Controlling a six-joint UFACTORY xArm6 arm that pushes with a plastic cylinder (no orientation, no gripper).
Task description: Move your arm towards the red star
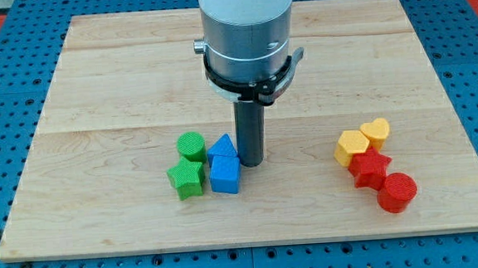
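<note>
Resting against the blue blocks point(224, 163) mid-board, my tip point(251, 163) has no fingers, so grips nothing; red star point(369, 168) lies well apart toward the right edge, demanding a rightward slide.

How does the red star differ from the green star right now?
The red star sits at the view's right, wedged among yellow and red blocks; the green star sits left of centre beside blue blocks. My tip is far nearer the green star. Both are star-shaped and lie flat.

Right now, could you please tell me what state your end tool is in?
No gripper: my tip holds nothing, sitting just right of the blue blocks, far from the red star.
</note>
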